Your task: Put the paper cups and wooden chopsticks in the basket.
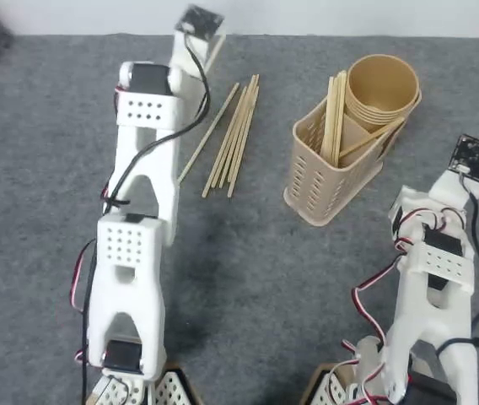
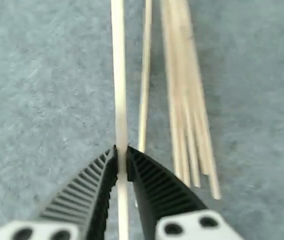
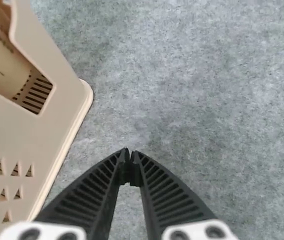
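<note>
Left pincer: clenched on one chopstick; pickup step.
Next: lift it, carry to basket.
Right pincer: clenched empty, basket just beside.

Surface: a table covered in grey, felt-like cloth
Loose chopsticks: a bundle lying flat on the cloth, side by side, slightly fanned at the near ends
Single chopstick: flat on the cloth just beside the bundle, on the side away from the basket
Basket: beige, slotted, standing upright on the cloth, near the bundle
</note>
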`<state>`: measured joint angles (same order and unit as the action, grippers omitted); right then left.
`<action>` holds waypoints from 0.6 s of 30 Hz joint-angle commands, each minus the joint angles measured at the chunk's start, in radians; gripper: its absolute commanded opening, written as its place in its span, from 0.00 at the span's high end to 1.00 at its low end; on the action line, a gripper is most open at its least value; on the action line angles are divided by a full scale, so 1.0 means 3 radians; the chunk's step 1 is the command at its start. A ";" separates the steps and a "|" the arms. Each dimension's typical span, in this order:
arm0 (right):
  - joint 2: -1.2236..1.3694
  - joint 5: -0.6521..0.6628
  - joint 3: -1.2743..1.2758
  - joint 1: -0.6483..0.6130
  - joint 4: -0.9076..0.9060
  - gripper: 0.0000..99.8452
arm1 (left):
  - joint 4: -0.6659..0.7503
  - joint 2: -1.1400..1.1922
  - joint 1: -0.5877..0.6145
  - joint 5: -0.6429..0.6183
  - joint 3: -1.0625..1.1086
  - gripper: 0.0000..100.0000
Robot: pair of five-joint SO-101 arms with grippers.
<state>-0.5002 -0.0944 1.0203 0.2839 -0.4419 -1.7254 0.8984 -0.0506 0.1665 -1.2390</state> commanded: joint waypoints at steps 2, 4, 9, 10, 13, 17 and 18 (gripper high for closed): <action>-0.0049 0.0051 -0.0026 -0.0023 0.0038 0.99 | -0.0092 -0.1038 -0.0389 -0.0092 0.0632 0.99; -0.0049 0.0051 -0.0026 -0.0003 0.0049 0.99 | -0.0092 -0.1314 -0.0604 -0.0235 0.0703 0.99; -0.0059 -0.0036 -0.0026 0.0253 0.0059 0.99 | -0.0020 -0.1928 -0.1202 -0.0731 0.0519 0.99; -0.0069 -0.0153 -0.0026 0.0309 0.0059 0.99 | 0.0036 -0.2020 -0.1304 -0.0839 0.0494 0.99; -0.0069 -0.0394 -0.0026 0.0422 0.0059 0.99 | 0.0297 -0.2204 -0.1499 -0.1227 0.0478 0.99; -0.0054 -0.0394 -0.0026 0.0432 0.0059 0.99 | 0.0578 -0.2261 -0.1662 -0.1514 0.0483 0.99; -0.0054 -0.0394 -0.0026 0.0432 0.0059 0.99 | 0.0614 -0.2261 -0.1693 -0.1529 0.0483 0.99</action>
<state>-0.5002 -0.1972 1.0203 0.4020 -0.4419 -1.6149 0.2770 -0.5125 -0.2309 -1.0625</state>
